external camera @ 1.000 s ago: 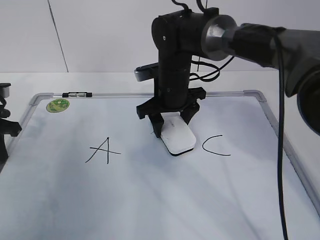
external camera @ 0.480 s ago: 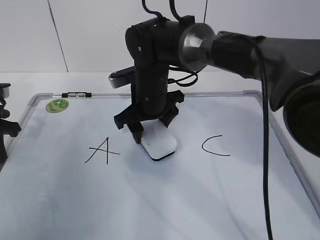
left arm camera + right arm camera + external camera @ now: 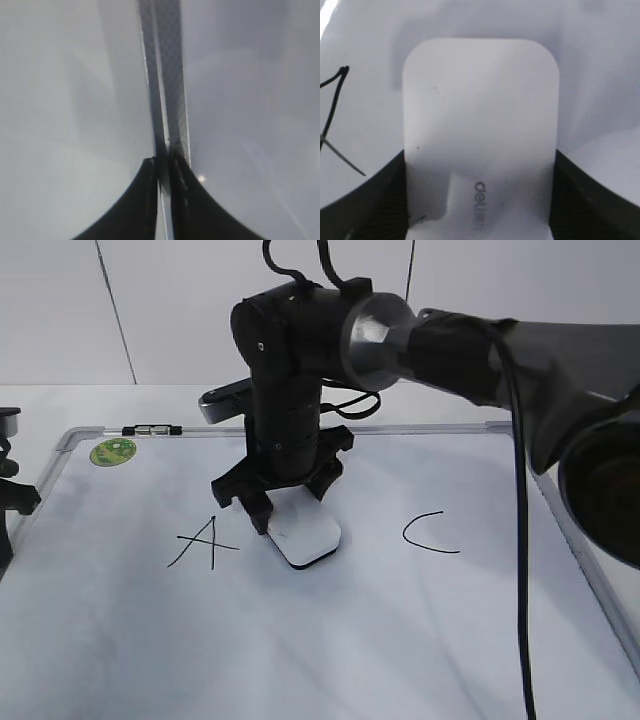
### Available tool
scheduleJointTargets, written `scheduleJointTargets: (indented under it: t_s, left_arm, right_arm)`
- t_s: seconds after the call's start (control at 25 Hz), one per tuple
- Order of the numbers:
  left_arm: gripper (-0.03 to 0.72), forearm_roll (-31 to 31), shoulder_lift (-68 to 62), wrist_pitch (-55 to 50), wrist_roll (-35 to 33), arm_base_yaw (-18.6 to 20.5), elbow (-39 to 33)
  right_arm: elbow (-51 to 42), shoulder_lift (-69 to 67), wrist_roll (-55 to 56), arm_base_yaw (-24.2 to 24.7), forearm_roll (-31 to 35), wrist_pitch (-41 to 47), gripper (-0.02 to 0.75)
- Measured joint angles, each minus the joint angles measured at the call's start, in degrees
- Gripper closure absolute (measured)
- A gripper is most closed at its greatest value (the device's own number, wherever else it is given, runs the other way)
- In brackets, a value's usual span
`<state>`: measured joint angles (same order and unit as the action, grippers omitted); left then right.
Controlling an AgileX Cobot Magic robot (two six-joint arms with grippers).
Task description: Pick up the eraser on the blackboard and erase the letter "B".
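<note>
The white eraser (image 3: 305,535) lies flat on the whiteboard (image 3: 300,640), between the black "A" (image 3: 205,540) and the black "C" (image 3: 428,532). My right gripper (image 3: 290,506) is shut on the eraser's sides and presses it onto the board. In the right wrist view the eraser (image 3: 480,125) fills the space between the two jaws (image 3: 479,200), and part of the "A" (image 3: 332,110) shows at the left. No letter "B" shows in any view. My left gripper (image 3: 8,502) hangs at the board's left edge, with its jaws (image 3: 164,165) together over the grey frame (image 3: 167,75).
A green round sticker (image 3: 115,451) and a small black-and-silver clip (image 3: 153,428) sit at the board's top left. The right arm (image 3: 480,340) reaches in from the right above the board. A white table and wall lie behind.
My right gripper has slid the eraser left across the board, from beside the "C" to close beside the "A". The left arm has not moved.
</note>
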<state>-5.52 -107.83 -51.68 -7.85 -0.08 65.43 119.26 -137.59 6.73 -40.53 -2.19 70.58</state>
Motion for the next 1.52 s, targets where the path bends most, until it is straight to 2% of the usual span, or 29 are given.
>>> scheduleJointTargets:
  t_s: [0.16, 0.44, 0.64, 1.0, 1.28, 1.52]
  left_arm:
    - [0.659, 0.00, 0.00, 0.00, 0.00, 0.00, 0.00]
    - [0.659, -0.10, 0.00, 0.00, 0.00, 0.00, 0.00]
    - [0.659, -0.20, 0.00, 0.10, 0.00, 0.00, 0.00]
    - [0.659, -0.20, 0.00, 0.10, 0.00, 0.00, 0.00]
    - [0.659, -0.20, 0.00, -0.13, 0.00, 0.00, 0.09]
    - [0.659, -0.20, 0.00, -0.22, 0.00, 0.00, 0.09]
  right_arm:
    - [0.00, 0.00, -0.22, 1.19, 1.33, 0.00, 0.216]
    - [0.00, 0.00, -0.24, 7.01, 8.92, -0.36, 0.216]
    - [0.09, 0.00, -0.01, 11.42, 9.82, -0.95, 0.216]
    - [-0.02, 1.12, 0.11, 12.15, 9.24, -1.46, 0.216]
    - [-1.58, 3.02, 0.21, 12.75, 1.68, -0.70, 0.216]
    - [-2.19, 7.23, 0.21, 14.03, -0.66, -0.43, 0.216]
